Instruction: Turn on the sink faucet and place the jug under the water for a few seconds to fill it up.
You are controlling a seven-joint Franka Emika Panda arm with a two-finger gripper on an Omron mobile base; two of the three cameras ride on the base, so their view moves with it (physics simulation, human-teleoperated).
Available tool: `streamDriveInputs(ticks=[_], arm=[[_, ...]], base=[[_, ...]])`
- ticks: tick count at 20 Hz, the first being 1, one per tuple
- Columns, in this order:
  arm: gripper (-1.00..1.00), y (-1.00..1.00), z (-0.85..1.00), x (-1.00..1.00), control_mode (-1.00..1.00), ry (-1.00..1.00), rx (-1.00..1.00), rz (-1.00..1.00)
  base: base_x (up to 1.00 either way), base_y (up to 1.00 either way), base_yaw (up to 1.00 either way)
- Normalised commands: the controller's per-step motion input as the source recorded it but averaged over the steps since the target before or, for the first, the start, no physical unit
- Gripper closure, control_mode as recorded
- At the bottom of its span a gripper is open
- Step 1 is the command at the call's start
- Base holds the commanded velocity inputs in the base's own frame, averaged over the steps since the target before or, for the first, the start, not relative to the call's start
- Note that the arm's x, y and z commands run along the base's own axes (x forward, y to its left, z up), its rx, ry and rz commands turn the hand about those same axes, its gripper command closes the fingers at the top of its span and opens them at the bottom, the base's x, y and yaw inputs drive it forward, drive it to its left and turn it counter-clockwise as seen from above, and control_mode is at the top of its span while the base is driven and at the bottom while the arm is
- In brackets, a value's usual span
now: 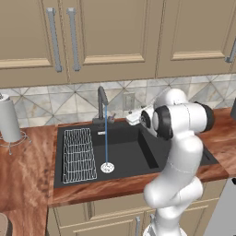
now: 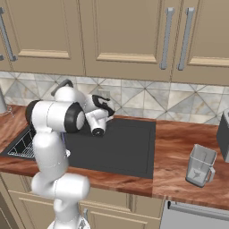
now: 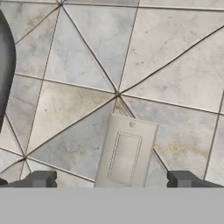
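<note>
The slim dark faucet (image 1: 102,102) stands behind the black sink (image 1: 131,154), and a thin light-blue stream of water (image 1: 106,138) falls from its spout to the round silver drain (image 1: 107,168). The transparent jug (image 2: 201,165) stands upright on the wooden counter, far to the right of the black drainboard (image 2: 125,145). My gripper (image 2: 106,106) hovers over the sink's back edge, right of the faucet, pointing at the wall. In the hand view its fingertips (image 3: 42,178) stand wide apart and open, with nothing between them. The faucet pipe (image 3: 5,65) shows at that view's left edge.
A wire rack (image 1: 78,154) lies in the left part of the basin. A white paper-towel roll (image 1: 8,120) stands on the left counter. A wall outlet plate (image 3: 124,155) is straight ahead of the hand on the tiled backsplash. Cabinets hang above.
</note>
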Motion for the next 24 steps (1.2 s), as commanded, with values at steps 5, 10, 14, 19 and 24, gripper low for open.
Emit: streamDriveInputs(ticks=[5,10,14,19,24], arm=[[-1.00,-0.27,0.29,-0.73,-1.00,0.00,0.00,0.05],[-1.00,-0.26,0.26,-0.91,-1.00,0.00,0.00,0.09],[-1.00,-0.29,0.24,-0.97,-1.00,0.00,-0.02,0.11],[-1.00,-0.28,0.17,-1.00,-1.00,0.02,-0.06,0.12],[-1.00,-0.33,0.25,-0.97,-1.00,0.01,-0.05,0.11]], base=[[0.00,0.00,0.00],[0.00,0.00,0.00],[0.00,0.00,0.00],[0.00,0.00,0.00],[0.00,0.00,0.00]])
